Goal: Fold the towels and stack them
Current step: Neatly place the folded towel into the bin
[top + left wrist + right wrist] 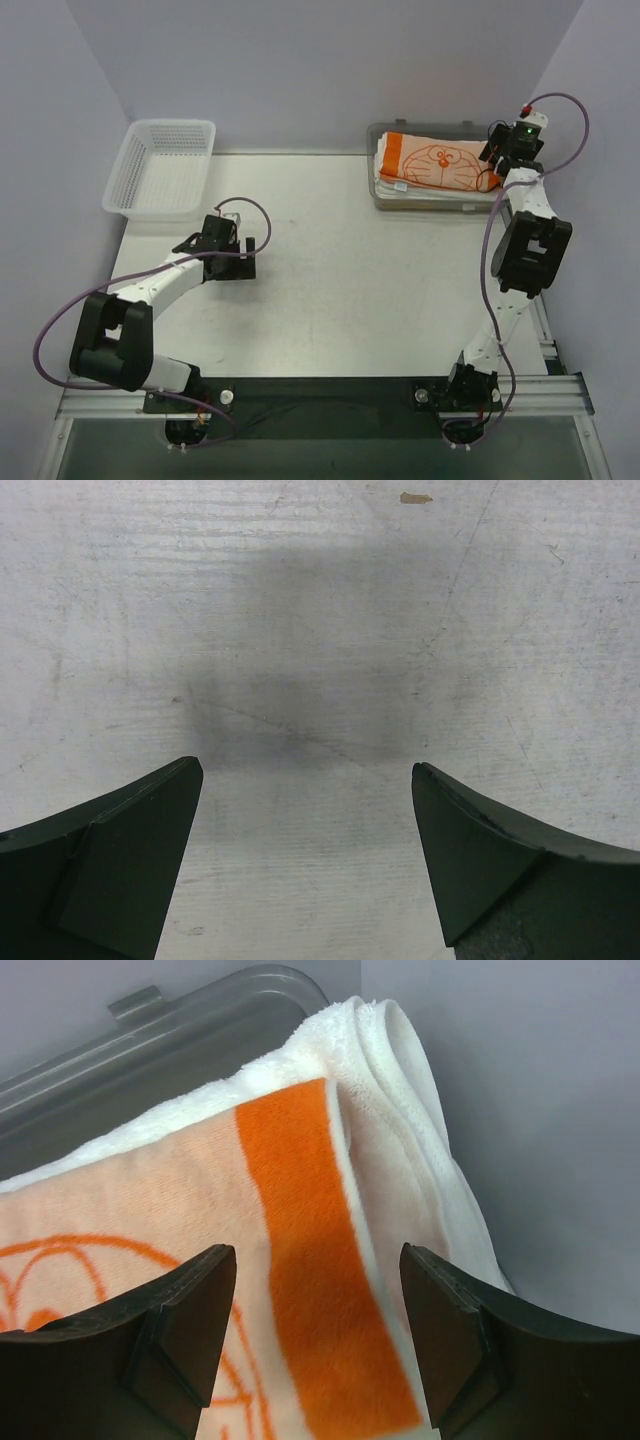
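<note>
Orange-and-white towel (440, 165) sits folded on top of the stack, and the only marking you can read on it is a cartoon cat face drawn in orange line on the pale middle panel, with solid orange bands at both ends. No lettering on the print can be made out from the top view. Under it lie folded white towels (430, 193), their edges showing along the near side. The whole stack rests in the grey translucent tray (420, 128) at the far right of the table (350, 290), close to the right wall. Your right tool (493, 155) (318, 1255) hangs over the right end of that stack. In the right wrist view its dark fingers (175, 1340) stand apart, one over the pale panel and the other over the white border, with an orange band lying between them. They are released, with no cloth pinched. The same view shows the plush white layers rolled over at the fold, against the tray's rim. A green light glows on that wrist in the top view. Your left tool (243, 258) (307, 770) is well apart from the towels, low over the bare left half of the table, jaws spread wide and holding nothing. Its wrist view shows only the scuffed white surface, its own shadow and a small tan scrap (416, 497) near the top edge. The white mesh basket (160, 170) stands at the far left corner of the table.
</note>
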Action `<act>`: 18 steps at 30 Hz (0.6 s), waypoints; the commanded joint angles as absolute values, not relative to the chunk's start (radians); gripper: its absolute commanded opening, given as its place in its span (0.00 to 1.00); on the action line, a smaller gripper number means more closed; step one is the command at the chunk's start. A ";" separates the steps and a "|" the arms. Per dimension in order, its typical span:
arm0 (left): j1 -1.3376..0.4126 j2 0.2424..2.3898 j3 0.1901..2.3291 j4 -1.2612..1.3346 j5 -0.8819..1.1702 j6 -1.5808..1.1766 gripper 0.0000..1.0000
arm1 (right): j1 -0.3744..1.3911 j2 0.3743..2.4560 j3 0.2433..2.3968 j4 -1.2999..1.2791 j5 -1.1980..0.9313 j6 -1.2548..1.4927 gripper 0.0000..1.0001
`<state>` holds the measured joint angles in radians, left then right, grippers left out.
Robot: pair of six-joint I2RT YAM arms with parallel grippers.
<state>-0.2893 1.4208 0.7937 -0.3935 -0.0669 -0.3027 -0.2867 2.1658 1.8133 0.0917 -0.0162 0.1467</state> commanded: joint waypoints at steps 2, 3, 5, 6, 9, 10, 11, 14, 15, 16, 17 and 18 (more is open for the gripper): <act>-0.299 1.370 0.827 -0.391 -0.069 -0.290 0.97 | -0.252 1.973 1.691 0.230 0.178 0.167 0.67; -0.301 1.365 0.827 -0.391 -0.071 -0.291 0.97 | -0.252 1.962 1.669 0.241 0.175 0.175 0.67; -0.305 1.358 0.825 -0.390 -0.071 -0.293 0.98 | -0.252 1.941 1.626 0.264 0.115 0.196 0.66; -0.305 1.355 0.824 -0.391 -0.072 -0.291 0.97 | -0.253 1.937 1.617 0.267 0.071 0.212 0.63; -0.308 1.347 0.825 -0.390 -0.069 -0.291 0.97 | -0.259 1.947 1.589 0.258 -0.063 0.300 0.56; -0.308 1.345 0.825 -0.391 -0.071 -0.293 0.97 | -0.262 1.956 1.579 0.259 -0.075 0.323 0.56; -0.310 1.339 0.824 -0.391 -0.071 -0.293 0.97 | -0.268 1.959 1.548 0.265 -0.081 0.380 0.56; -0.314 1.330 0.821 -0.391 -0.081 -0.288 0.97 | -0.293 1.974 1.458 0.329 -0.075 0.451 0.55; -0.319 1.328 0.821 -0.394 -0.086 -0.288 0.98 | -0.301 1.979 1.444 0.340 -0.077 0.494 0.54; -0.321 1.327 0.822 -0.396 -0.087 -0.288 0.97 | -0.307 1.996 1.428 0.347 -0.077 0.511 0.54; -0.322 1.325 0.821 -0.396 -0.094 -0.287 0.98 | -0.320 2.002 1.419 0.351 -0.077 0.524 0.54; -0.322 1.322 0.822 -0.399 -0.095 -0.285 0.97 | -0.325 2.009 1.408 0.351 -0.083 0.546 0.54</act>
